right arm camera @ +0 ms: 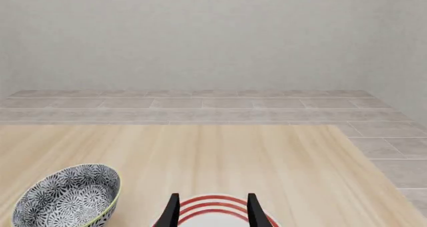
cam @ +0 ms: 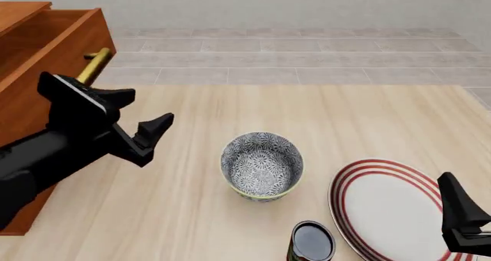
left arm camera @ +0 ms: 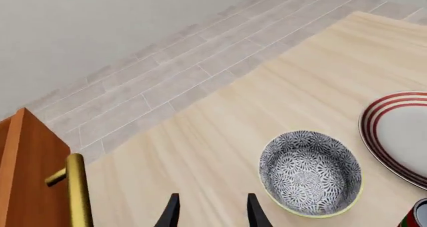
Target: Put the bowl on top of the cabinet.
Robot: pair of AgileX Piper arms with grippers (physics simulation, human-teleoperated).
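Pale wood table (cam: 383,117) carries everything. The bowl (cam: 261,165), blue-grey floral with a yellowish rim, stands upright and empty near the middle of the table, toward the near edge, touched by neither gripper. The cabinet (cam: 42,65), reddish-brown wood, sits at the table's left edge, its brass handle (cam: 94,65) facing the table's middle; nothing shows on the part of its top that is in view.

Left arm (cam: 38,157), black, comes in from the near-left corner, slanting up and forward, raised above the table in front of the cabinet. Left gripper (cam: 144,114) spread wide, holding nothing, fingers pointing toward the table's middle, apart from the bowl and to its left. In the left wrist view both fingertips (left arm camera: 172,212) show with a clear gap, the bowl ahead of them and off to one side, cabinet edge and handle close on the other side.

Right gripper (right arm camera: 211,212) sits low at the near-right corner, over the near part of the plate (cam: 387,206), white with red rings. Its fingers are apart with nothing between them in the right wrist view; in the front view only one dark finger shows at the frame's edge.

A dark can (cam: 311,242) stands at the near edge, just beside the plate, between plate and bowl.
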